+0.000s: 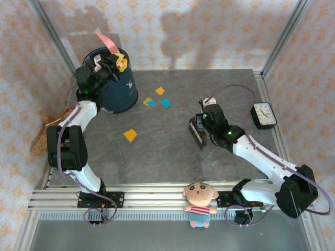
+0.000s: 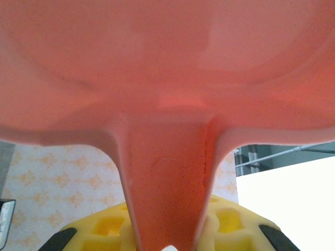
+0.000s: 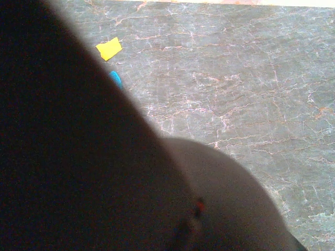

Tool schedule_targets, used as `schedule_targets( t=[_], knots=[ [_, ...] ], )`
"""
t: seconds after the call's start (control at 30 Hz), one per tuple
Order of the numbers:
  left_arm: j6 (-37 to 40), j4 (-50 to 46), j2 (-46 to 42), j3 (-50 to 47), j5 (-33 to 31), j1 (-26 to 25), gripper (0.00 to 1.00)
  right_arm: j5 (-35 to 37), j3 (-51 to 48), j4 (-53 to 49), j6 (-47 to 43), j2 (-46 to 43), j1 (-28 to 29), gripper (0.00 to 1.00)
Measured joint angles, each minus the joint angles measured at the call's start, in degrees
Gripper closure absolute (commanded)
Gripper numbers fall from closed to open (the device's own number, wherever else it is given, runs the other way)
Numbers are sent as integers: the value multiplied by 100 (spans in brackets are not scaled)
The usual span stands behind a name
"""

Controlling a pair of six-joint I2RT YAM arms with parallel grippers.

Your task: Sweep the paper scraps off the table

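From above, left end effector [image 1: 118, 61] clasping pink dustpan [image 1: 107, 41] over dark bin [image 1: 119, 89] far left, right end effector [image 1: 201, 124] gripping brush [image 1: 197, 133], paper scraps [image 1: 165, 103] on surface [image 1: 167, 157], right wrist view brings yellow and blue scraps close.

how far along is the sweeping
Done: possibly one load, since the left gripper holds the pink dustpan above the dark bin. In hand: the right gripper holds the brush above the table. Left: several paper scraps lie unswept.
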Motion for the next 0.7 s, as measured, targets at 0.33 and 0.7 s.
schedule_targets(
  t=[0.33, 0.7],
  knots=[
    [-710, 922, -52, -247, -271, 0, 100, 0, 0, 2, 44, 4, -2, 100],
    [-400, 531, -256, -262, -238, 0, 100, 2, 0, 2, 83, 4, 0, 100]
  ],
)
